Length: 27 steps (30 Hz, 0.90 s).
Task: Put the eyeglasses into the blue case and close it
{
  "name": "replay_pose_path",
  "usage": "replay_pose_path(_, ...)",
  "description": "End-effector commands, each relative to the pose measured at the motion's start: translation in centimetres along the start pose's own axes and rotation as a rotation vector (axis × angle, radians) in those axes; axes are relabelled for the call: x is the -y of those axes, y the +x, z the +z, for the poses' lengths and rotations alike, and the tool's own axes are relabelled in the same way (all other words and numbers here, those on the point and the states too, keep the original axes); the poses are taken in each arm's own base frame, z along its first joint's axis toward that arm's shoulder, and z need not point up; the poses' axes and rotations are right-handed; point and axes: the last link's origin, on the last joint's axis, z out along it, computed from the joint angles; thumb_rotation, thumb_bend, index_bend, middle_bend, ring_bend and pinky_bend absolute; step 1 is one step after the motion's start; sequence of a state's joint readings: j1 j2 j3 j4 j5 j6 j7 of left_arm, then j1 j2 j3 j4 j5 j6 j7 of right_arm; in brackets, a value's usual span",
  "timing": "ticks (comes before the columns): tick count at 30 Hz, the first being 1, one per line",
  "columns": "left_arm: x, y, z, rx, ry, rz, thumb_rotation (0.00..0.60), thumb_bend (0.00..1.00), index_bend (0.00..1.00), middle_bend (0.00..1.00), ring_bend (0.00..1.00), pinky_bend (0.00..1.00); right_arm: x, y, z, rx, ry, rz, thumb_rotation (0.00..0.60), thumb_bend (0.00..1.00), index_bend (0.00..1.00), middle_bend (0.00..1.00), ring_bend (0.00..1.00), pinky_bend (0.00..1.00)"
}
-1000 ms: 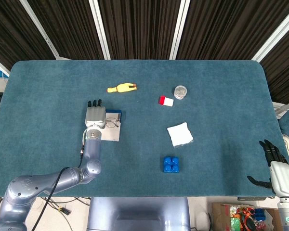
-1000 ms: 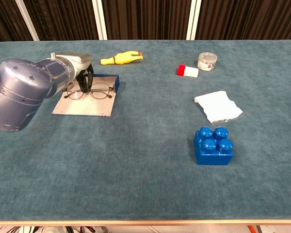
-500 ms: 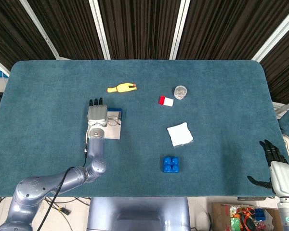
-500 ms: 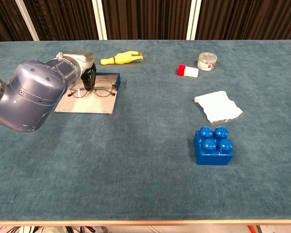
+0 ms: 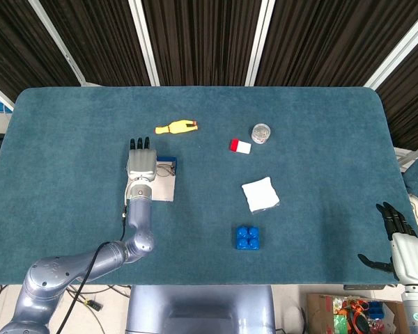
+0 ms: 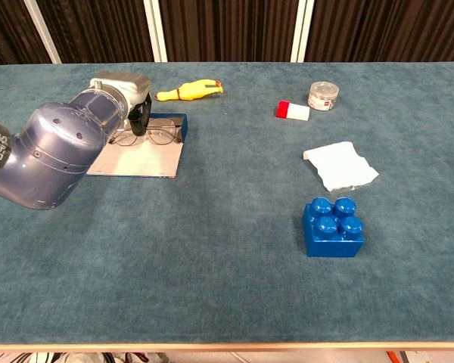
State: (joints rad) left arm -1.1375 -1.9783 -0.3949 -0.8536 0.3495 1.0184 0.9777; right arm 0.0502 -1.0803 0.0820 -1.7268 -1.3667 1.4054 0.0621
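Since a second ago, moved a little further from the robot: left hand and eyeglasses, the frames now lying up against the blue wall of the blue case instead of over the middle of its pale open flap. Held by a dark finger hooked at the left lens, the rest of the hand flat above the case, fingers pointing to the far edge; firmness of that hold not clear from either view. Parked off the near right corner of the table, well clear of everything: right hand, fingers spread, holding nothing.

Open carpet to the left of the case and across the whole near strip in front of the robot. Just beyond the case, a yellow rubber chicken. Further right, a small red and white block near a round clear jar. Nearer the middle right, a crumpled white cloth, then a blue toy brick close to the near edge.

On the forearm shell in the chest view, a few light letters on a dark band, cut off and not readable; label on the jar too small to read.

Teal felt-like covering with rounded corners; behind, dark slatted panels with white uprights
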Motion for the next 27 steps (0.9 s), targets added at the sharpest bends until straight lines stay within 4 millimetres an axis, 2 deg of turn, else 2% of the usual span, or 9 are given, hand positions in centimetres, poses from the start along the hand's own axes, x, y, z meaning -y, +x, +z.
replay_pose_path(1,0.0,-0.1,0.0,-0.001,0.001,0.012,0.600,0.42,0.53,0.04,0.00,0.00,0.0,0.0,0.0,0.003,-0.002,0.000,0.600,0.04,0.02,0.00,0.06,0.19)
replay_pose_path(5,0.0,-0.3,0.0,-0.002,-0.012,0.034,0.600,0.42,0.40,0.03,0.00,0.00,0.0,0.0,0.0,0.003,-0.004,0.001,0.600,0.04,0.02,0.00,0.06,0.19)
replay_pose_path(10,-0.2,-0.3,-0.2,-0.015,-0.034,0.054,0.600,0.42,0.31,0.03,0.00,0.00,-0.1,0.0,0.0,0.002,-0.010,0.003,0.600,0.04,0.02,0.00,0.06,0.19)
replay_pose_path(21,0.4,0.2,-1.4,-0.028,-0.060,0.079,0.600,0.42,0.24,0.02,0.00,0.00,0.0,0.0,0.1,0.010,-0.013,0.006,0.600,0.04,0.02,0.00,0.06,0.19)
replay_pose_path(27,0.6,1.7,-3.0,-0.065,-0.111,0.029,0.600,0.42,0.23,0.03,0.00,0.00,-0.1,0.1,0.0,0.008,-0.018,0.011,0.600,0.04,0.02,0.00,0.06,0.19)
